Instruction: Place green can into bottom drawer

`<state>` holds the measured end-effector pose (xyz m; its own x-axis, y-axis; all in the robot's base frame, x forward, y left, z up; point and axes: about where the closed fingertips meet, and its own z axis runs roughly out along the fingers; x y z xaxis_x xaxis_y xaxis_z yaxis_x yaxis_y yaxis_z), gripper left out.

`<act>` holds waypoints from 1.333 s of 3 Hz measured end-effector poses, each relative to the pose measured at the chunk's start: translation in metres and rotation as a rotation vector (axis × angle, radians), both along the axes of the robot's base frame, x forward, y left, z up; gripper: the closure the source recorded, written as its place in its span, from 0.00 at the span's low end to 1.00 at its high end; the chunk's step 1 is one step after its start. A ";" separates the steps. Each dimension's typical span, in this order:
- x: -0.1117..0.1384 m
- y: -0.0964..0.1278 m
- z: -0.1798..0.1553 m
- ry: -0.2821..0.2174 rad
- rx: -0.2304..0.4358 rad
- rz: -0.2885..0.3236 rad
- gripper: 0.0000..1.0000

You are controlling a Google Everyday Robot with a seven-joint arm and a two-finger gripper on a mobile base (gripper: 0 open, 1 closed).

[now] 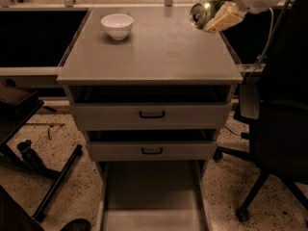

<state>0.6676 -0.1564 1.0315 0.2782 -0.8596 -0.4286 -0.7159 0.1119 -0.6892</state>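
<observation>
Gripper (210, 10) is at the top right of the view, over the far right corner of the bench (159, 57). The fingers (225, 17) are closed around the green can (200, 12), one above and one below. The can lies tilted on its side with a silver end facing the camera, and it appears to hang clear of the bench top.

Bottom drawer (151, 191) is pulled out at floor level, a flat grey tray. Nothing shows in it.

Step in hand, as judged: carry the can forward and down into the tray.
- Keep the grip firm, since a dented can lying sideways may roll if the grip loosens.
- Bring it out past the front lip of the bench before descending.
- Lower it close to the tray floor before letting go.

Edges and room:
- The upper drawer (152, 114) and middle drawer (152, 150), both with black handles, sit slightly ajar. Their fronts stand above the back of the tray, so the front half is the open part.
- The office chair (276, 129) crowds the right side.
- The black stand (53, 182) is on the floor to the left, apart from the tray.
- The white bowl (117, 25) is far left on the bench, well away from the route.
</observation>
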 end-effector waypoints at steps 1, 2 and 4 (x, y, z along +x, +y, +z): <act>-0.049 0.018 0.009 -0.073 0.048 0.022 1.00; -0.087 0.041 -0.064 0.040 0.034 0.099 1.00; -0.101 0.053 -0.107 0.120 0.013 0.123 1.00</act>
